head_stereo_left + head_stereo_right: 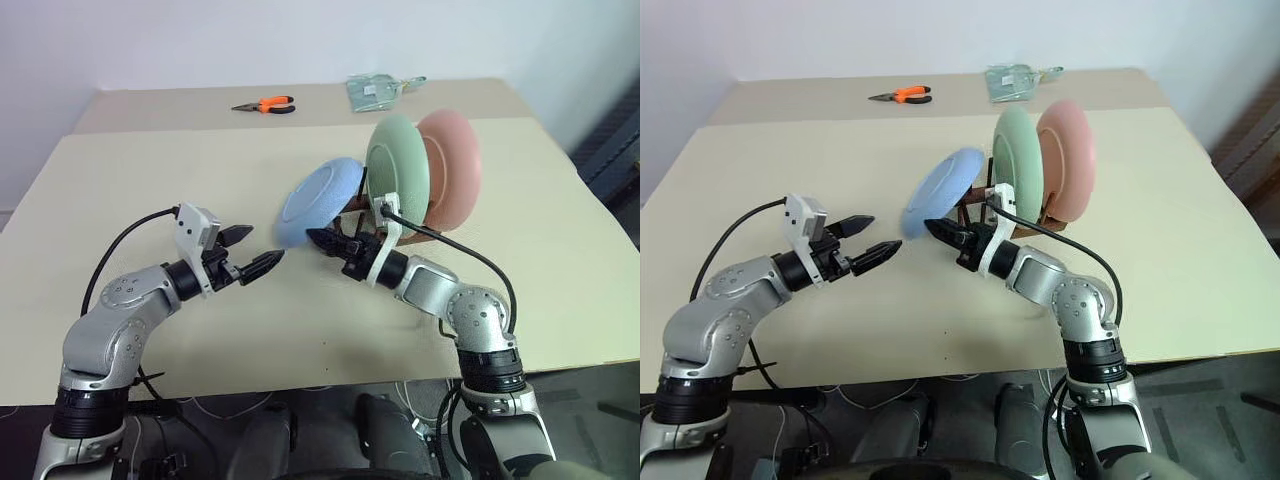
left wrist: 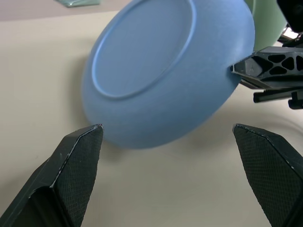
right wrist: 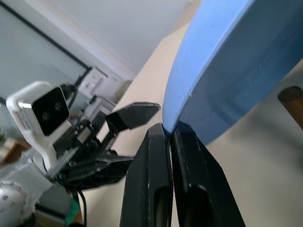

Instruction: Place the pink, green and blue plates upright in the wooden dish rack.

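The right claw [image 1: 322, 240] pinches the rim of the tilted blue plate [image 1: 320, 202] by the wooden dish rack [image 1: 362, 216], the left claw [image 1: 252, 250] gapes wide nearby, above a beige worktop [image 1: 150, 190] with orange pliers [image 1: 266, 104].

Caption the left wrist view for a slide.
Open left gripper faces the tilted blue plate, whose rim the shut right gripper pinches.

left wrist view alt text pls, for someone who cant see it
A light blue plate, tilted with its underside facing the camera, hangs just above a beige table, its rim pinched by the right gripper at one side. The left gripper sits open below it, touching nothing. A pale green plate stands behind.
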{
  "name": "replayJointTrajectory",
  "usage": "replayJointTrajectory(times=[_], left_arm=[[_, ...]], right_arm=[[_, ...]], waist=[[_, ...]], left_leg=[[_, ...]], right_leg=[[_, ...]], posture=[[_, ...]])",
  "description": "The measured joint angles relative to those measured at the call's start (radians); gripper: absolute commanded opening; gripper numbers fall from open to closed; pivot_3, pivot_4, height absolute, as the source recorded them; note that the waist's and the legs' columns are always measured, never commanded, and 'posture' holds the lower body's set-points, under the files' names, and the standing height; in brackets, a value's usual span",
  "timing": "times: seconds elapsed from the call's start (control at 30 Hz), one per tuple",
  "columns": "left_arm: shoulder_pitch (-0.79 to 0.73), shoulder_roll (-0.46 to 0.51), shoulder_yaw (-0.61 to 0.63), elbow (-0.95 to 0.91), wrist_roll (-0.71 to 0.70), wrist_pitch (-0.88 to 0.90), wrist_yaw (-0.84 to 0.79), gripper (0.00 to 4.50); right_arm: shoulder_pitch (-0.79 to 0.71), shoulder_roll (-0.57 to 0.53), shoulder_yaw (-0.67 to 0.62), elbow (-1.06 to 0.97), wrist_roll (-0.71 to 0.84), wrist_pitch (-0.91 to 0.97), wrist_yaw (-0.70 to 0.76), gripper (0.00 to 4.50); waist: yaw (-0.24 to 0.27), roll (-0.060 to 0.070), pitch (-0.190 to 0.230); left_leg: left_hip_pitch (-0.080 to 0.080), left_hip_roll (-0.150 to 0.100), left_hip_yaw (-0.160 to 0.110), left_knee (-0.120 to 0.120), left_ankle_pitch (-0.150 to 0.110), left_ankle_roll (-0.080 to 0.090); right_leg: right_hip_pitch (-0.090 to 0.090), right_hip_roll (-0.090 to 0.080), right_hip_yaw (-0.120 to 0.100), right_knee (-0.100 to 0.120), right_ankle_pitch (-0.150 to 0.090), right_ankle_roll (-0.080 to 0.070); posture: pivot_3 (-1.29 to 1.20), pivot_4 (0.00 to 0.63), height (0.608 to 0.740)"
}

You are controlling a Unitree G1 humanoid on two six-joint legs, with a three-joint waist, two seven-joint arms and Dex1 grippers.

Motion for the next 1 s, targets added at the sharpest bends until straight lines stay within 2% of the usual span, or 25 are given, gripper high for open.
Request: replayJointTrajectory(times=[0.2,0.3,0.4,0.57,0.67,0.83,1.0], left_arm=[[0.000,0.000,0.000,0.000,0.000,0.000,0.000,4.50],[0.000,0.002,0.005,0.000,0.000,0.000,0.000,4.50],[0.001,0.010,0.020,0.002,-0.001,0.000,0.000,4.50],[0.001,0.016,0.042,0.008,-0.003,0.000,-0.001,4.50],[0.009,0.028,0.069,0.008,-0.032,0.004,-0.010,4.50],[0.023,0.043,0.072,-0.003,-0.058,0.014,-0.032,4.50],[0.044,0.027,0.016,-0.015,-0.043,0.014,-0.026,4.50]], right_arm=[[-0.002,-0.019,0.030,-0.034,-0.051,-0.013,0.084,0.03],[-0.034,-0.118,0.102,-0.109,-0.128,-0.042,0.191,0.03],[-0.113,-0.190,0.110,-0.158,-0.156,-0.061,0.290,0.03],[-0.182,-0.253,0.093,-0.199,-0.135,-0.062,0.414,0.03],[-0.269,-0.351,0.051,-0.198,-0.084,-0.038,0.524,0.03],[-0.411,-0.423,-0.045,-0.115,-0.032,-0.042,0.637,0.03],[-0.429,-0.510,-0.026,0.028,-0.156,-0.120,0.772,0.03]], waist=[[-0.003,0.000,0.000],[-0.003,0.001,0.001],[-0.003,0.000,0.001],[-0.002,0.000,0.001],[-0.001,0.000,0.002],[-0.001,-0.001,0.002],[0.000,-0.003,0.002]], left_leg=[[0.000,0.000,0.000,-0.001,0.000,0.000],[0.000,0.000,0.001,-0.001,0.000,0.000],[0.000,0.000,0.001,-0.001,0.000,0.000],[-0.001,0.001,0.001,-0.001,0.000,0.000],[-0.002,0.000,0.001,0.000,0.000,0.000],[-0.002,0.000,0.001,0.000,0.000,0.000],[-0.002,0.000,0.002,0.000,0.000,0.000]], right_leg=[[-0.001,0.000,0.000,0.001,0.000,0.000],[-0.001,0.000,0.000,0.000,0.000,0.000],[-0.001,0.000,-0.001,0.000,0.000,0.001],[-0.001,0.000,-0.001,0.000,0.000,0.001],[-0.002,-0.001,-0.001,0.000,0.000,0.001],[-0.001,-0.001,-0.001,-0.001,0.000,0.000],[-0.001,-0.002,-0.001,-0.002,0.000,0.000]], posture=[[0.00,0.150,0.740],[0.00,0.150,0.740],[0.00,0.150,0.740],[0.00,0.150,0.740],[0.00,0.150,0.740],[0.00,0.150,0.740],[0.00,0.150,0.740]])
